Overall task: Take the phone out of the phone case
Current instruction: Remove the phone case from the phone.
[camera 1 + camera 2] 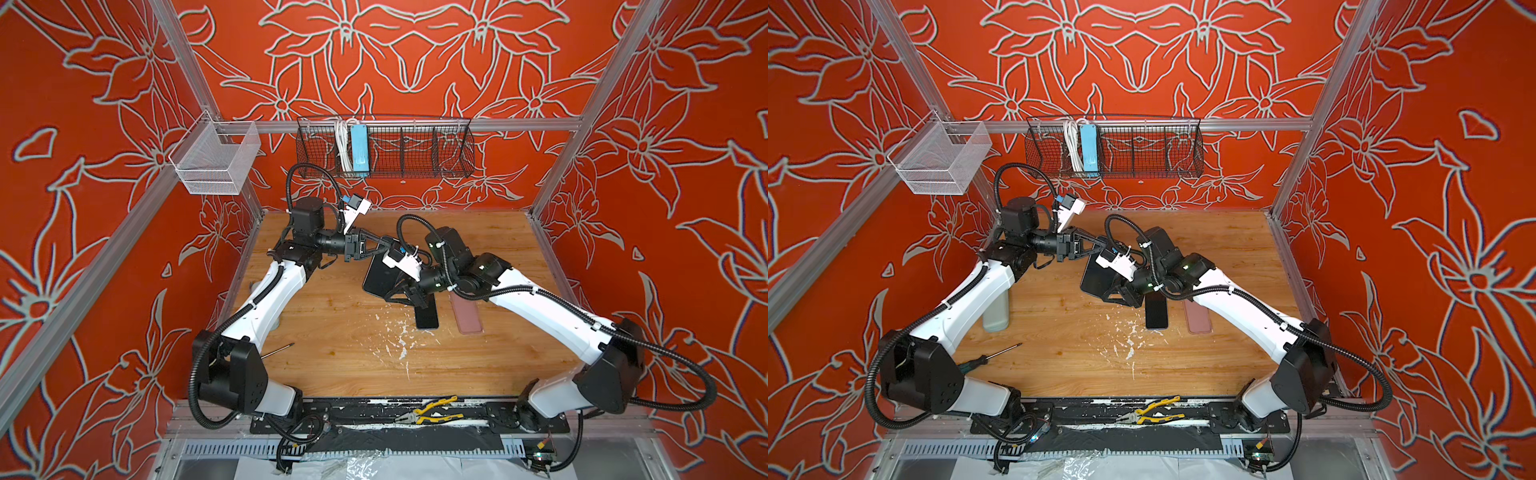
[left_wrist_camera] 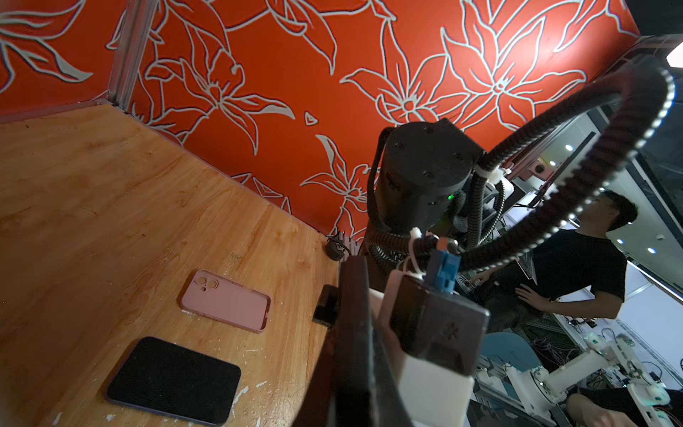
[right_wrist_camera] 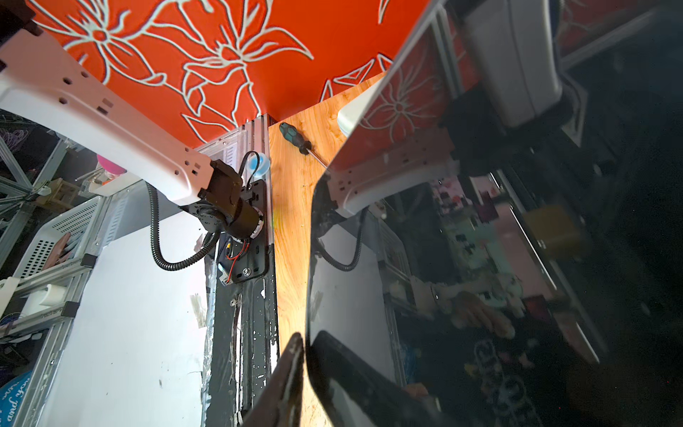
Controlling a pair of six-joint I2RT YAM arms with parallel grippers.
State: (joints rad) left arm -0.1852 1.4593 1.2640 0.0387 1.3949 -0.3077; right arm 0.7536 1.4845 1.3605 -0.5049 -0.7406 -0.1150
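A: Where is the dusty-pink soft phone case (image 1: 468, 320)?

B: Flat on the wooden bench (image 1: 353, 357), hollow side up, with the camera cutout at one corner. The left wrist view shows the whole case (image 2: 225, 300). In both top views the right arm covers its far end.

A: And the phone?

B: The slim black phone with a purplish rim (image 2: 173, 380) lies outside the case, screen up. It is near the case, with bare wood between them. From above, the phone (image 1: 427, 318) also has its far end hidden, under the right arm's wrist.

A: What about the right claw (image 1: 392, 296)?

B: It is at the edge of a large glossy black slab (image 1: 379, 276). In the right wrist view that slab (image 3: 480, 258) fills most of the frame and mirrors the wall and an arm. One finger (image 3: 290, 377) sits just beside its edge and the other is out of sight. I cannot tell whether it is clamped on the slab.

A: The left claw (image 1: 384, 243)?

B: Closed, with the fingers drawn to a point near the slab's far edge — the tips are partly lost behind the right wrist camera.

A: Anything else?

B: A pale grey rounded slab (image 1: 995, 316) is half under the left arm, with a dark-handled screwdriver (image 1: 990, 356) near it. Yellow-handled pliers (image 1: 432, 411) lie on the black front rail.
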